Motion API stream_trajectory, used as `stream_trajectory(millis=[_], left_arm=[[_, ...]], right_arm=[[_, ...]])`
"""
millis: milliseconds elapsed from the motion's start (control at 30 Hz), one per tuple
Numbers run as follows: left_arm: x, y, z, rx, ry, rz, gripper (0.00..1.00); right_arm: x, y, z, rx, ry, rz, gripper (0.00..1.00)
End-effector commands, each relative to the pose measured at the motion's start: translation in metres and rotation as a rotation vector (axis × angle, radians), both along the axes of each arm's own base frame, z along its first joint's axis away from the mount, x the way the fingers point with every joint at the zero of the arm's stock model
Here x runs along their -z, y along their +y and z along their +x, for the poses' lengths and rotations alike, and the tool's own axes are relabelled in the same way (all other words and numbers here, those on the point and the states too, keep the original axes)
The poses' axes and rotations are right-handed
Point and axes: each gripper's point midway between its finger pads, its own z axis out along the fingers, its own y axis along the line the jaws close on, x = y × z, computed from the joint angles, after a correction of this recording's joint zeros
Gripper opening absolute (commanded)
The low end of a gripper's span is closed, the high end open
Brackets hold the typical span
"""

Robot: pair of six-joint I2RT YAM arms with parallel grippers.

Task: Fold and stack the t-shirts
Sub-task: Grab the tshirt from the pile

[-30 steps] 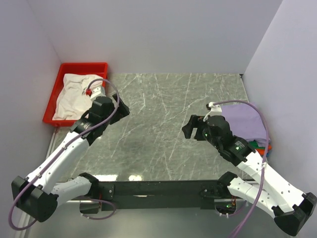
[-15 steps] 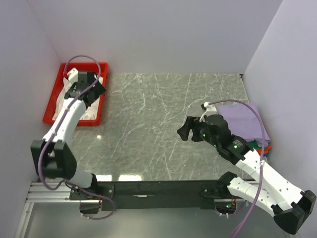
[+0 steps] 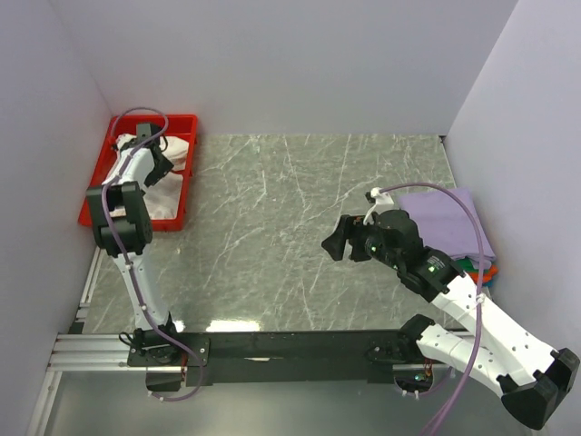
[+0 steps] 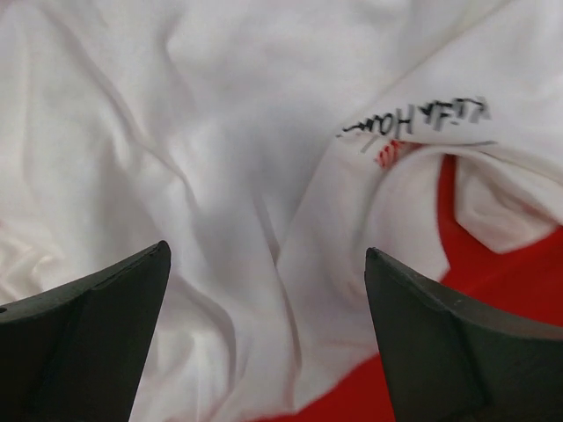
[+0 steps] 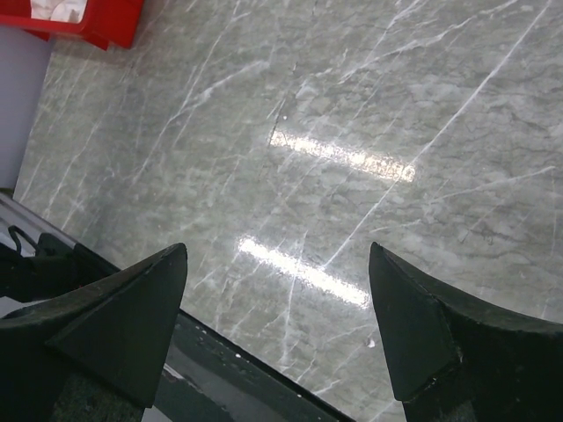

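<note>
Left wrist view: left gripper (image 4: 266,255) spread wide over the white t-shirt (image 4: 132,105), arm outstretched to the tray (image 3: 184,118).

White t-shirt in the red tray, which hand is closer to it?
Left. The left hand hangs open directly over the white t-shirt in the red tray. The right hand is far across the table, open above its marble top.

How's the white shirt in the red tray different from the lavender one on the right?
The white shirt lies crumpled in the red tray; the lavender shirt lies flat atop a stack. The white shirt shows dark lettering; the lavender shirt looks plain. The left gripper, jaws open, hangs over the white shirt; none over the lavender shirt. Both are cloth.
</note>
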Motion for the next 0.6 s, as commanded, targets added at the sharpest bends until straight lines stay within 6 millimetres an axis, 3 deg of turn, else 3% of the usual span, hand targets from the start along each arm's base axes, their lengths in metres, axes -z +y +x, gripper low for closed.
stream_trajectory(millis=[0,67,233,267,333,367,433,467,567], left_arm=[[0.004,0.004,0.013,0.025,0.007,-0.008,0.96],[0.011,-0.001,0.024,0.056,-0.021,-0.035,0.94],[0.034,-0.003,0.027,0.065,-0.008,-0.075,0.84],[0.038,-0.002,0.026,0.064,-0.003,-0.08,0.72],[0.043,0.0,0.025,0.058,0.007,-0.086,0.59],[0.044,0.002,0.023,0.05,0.012,-0.085,0.44],[0.039,0.003,0.023,0.055,0.004,-0.082,0.28],[0.036,0.004,0.024,0.057,-0.004,-0.082,0.15],[0.015,0.005,0.026,0.074,-0.019,-0.07,0.01]], right_arm=[[-0.002,0.006,-0.001,-0.041,-0.024,0.013,0.89],[-0.001,0.008,-0.002,-0.051,-0.02,0.02,0.89],[0.002,0.013,-0.004,-0.075,-0.01,0.024,0.89],[0.001,0.014,-0.004,-0.078,-0.011,0.027,0.89],[0.001,0.014,-0.005,-0.083,-0.01,0.027,0.89],[0.003,0.014,-0.005,-0.083,-0.005,0.026,0.89],[0.001,0.014,-0.005,-0.086,-0.007,0.03,0.89],[0.001,0.015,-0.006,-0.092,-0.007,0.031,0.89],[0.0,0.017,-0.008,-0.106,-0.006,0.035,0.89]])
